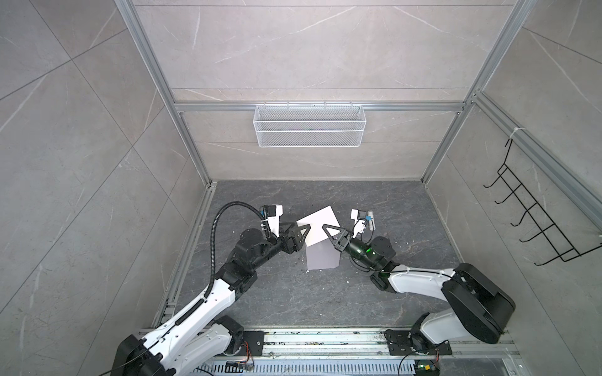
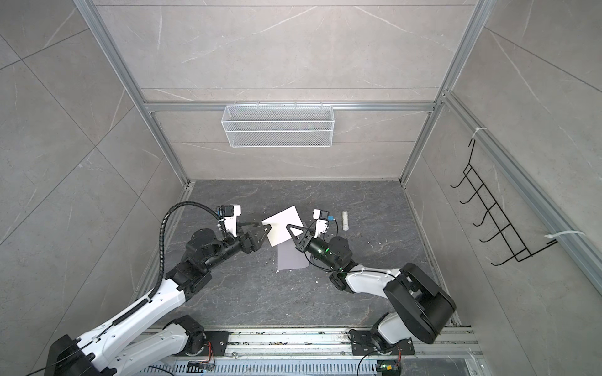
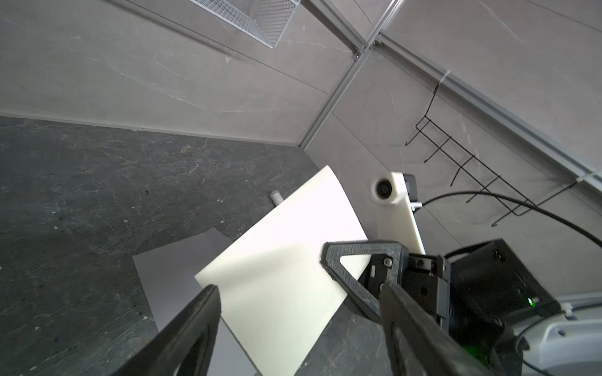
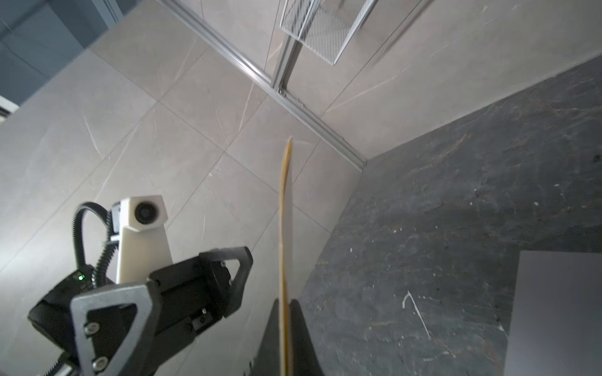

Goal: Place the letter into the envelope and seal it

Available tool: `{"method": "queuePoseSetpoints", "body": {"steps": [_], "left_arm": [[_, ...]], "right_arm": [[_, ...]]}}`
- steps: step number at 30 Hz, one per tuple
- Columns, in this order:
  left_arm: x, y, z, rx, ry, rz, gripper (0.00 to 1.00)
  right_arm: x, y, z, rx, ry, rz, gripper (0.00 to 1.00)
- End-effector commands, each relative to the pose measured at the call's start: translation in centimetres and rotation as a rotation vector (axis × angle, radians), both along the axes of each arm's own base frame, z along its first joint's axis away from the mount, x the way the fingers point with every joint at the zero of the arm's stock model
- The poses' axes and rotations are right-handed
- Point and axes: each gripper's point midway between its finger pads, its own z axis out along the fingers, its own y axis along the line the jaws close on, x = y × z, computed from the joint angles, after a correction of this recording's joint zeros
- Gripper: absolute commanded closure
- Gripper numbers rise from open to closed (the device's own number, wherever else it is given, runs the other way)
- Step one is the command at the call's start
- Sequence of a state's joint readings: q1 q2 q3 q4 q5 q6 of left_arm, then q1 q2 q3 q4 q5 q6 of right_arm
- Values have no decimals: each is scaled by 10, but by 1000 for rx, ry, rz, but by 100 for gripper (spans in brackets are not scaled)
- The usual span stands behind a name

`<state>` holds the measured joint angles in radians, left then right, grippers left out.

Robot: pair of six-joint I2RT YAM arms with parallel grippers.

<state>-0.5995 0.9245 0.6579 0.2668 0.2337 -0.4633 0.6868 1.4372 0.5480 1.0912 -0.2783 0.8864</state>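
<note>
Paper fills the middle of the scene: the letter (image 1: pixel 317 224), a cream sheet showing a plain face, is lifted clear of the dark marbled surface (image 1: pixel 277 299) and tilted. The envelope (image 1: pixel 323 258) lies flat on that surface just beneath it, and in both top views the sheet covers its far end. The right pincer (image 1: pixel 325 228) is clamped on the letter's right side. In the right wrist view the sheet appears edge-on, tan along its rim, rising from between the two pressed fingers (image 4: pixel 303 335), with a corner of the grey envelope off to one side. The left pincer (image 1: pixel 299 229) stands at the letter's opposite side with its fingers well apart. In the left wrist view the sheet's near edge reaches into the gap between them, and one fingertip sits right by the paper's corner, though it cannot be told whether it touches. That view also shows the envelope's plain grey face spread on the surface under the raised sheet. A small white cylinder (image 2: pixel 344 221) lies on the surface to the right of the right arm's wrist camera, apart from both papers. A white wire basket (image 1: pixel 309 130) hangs on the back wall and a black wire hook rack (image 1: pixel 534 215) on the right wall.
</note>
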Motion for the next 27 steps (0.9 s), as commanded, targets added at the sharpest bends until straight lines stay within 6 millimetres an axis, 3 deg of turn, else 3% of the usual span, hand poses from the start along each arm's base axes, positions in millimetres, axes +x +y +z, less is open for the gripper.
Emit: {"method": "queuePoseSetpoints", "body": {"steps": [1, 4, 12, 18, 27], "left_arm": [[-15, -2, 27, 136, -158, -85, 14], [-24, -8, 35, 190, -162, -175, 6], [-30, -19, 42, 136, -161, -352, 6], [-41, -32, 37, 94, -161, -486, 15], [-47, -40, 26, 69, -132, -571, 39]], "right_arm": [[-19, 13, 3, -246, -123, 128, 100], [-32, 12, -2, -429, -177, 203, 100], [-72, 0, 4, -631, -323, 386, 100], [-90, 3, 17, -601, -351, 486, 100], [-90, 5, 23, -574, -357, 487, 100]]}}
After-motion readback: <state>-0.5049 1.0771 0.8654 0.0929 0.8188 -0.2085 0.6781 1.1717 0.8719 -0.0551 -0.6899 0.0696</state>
